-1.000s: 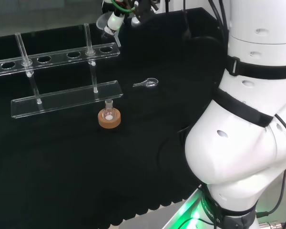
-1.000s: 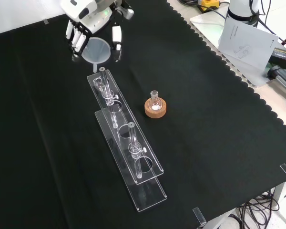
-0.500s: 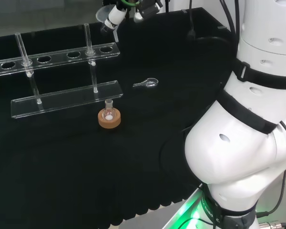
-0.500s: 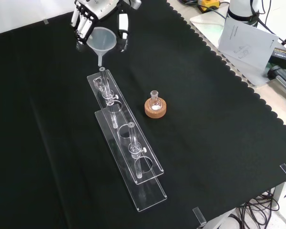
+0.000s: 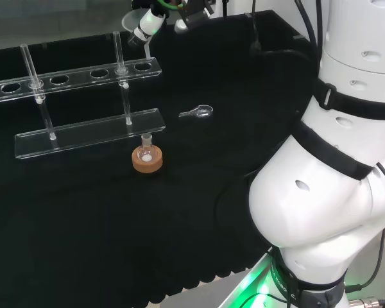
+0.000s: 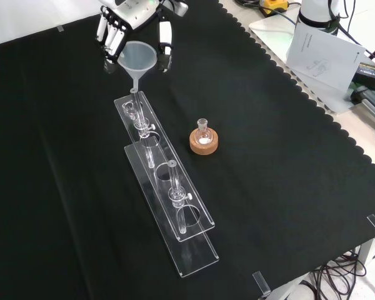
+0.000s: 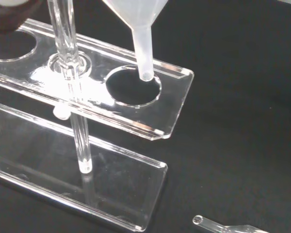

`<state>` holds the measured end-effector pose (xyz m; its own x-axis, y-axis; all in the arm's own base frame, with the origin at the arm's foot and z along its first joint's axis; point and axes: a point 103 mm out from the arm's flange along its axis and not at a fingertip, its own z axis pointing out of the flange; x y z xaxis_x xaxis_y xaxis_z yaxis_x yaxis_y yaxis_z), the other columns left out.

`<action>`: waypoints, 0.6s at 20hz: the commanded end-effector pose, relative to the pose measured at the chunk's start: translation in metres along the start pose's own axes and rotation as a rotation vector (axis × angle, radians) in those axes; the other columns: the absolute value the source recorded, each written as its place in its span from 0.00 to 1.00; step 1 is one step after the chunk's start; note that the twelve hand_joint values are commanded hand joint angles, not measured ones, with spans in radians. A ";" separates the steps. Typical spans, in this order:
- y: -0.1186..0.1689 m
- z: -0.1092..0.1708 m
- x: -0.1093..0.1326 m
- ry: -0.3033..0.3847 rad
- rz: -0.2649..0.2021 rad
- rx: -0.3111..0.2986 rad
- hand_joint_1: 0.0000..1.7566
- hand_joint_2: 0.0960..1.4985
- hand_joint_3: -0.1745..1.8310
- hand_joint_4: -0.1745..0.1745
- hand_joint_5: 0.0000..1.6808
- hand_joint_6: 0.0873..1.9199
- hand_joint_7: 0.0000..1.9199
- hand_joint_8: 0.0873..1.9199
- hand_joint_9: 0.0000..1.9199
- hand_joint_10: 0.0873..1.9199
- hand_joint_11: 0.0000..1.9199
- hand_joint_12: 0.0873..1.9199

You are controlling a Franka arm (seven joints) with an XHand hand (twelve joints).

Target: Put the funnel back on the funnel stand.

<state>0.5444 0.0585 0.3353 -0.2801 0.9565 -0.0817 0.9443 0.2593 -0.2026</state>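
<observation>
My fingers (image 6: 164, 37) grip the funnel (image 6: 137, 57), its stem above the funnel stand (image 7: 102, 92)'s end hole, moving left.

Up at the stand (image 6: 165, 181), the hand (image 6: 122, 15) is cut off by the front view's top edge, palm out of frame. In the wrist view the funnel (image 7: 138, 19) loses its bowl's upper part past the edge; whether its tip touches the stand's end hole rim can't be told. A blurred white bit of hand sits above the stand's post. Beyond the stand, a small glass piece (image 7: 223, 227) is cropped.
</observation>
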 end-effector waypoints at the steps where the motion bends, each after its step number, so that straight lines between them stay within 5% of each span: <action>1: 0.009 0.007 0.006 0.020 -0.018 -0.003 0.42 0.48 0.32 0.44 0.38 0.14 0.43 0.31 0.62 0.18 0.39 0.60; 12: 0.027 0.027 0.003 0.047 -0.029 0.010 0.42 0.48 0.32 0.45 0.38 0.15 0.43 0.31 0.62 0.18 0.39 0.61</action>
<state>0.5590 0.0661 0.3126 -0.2997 0.9533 -0.0374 0.9366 0.2865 -0.2015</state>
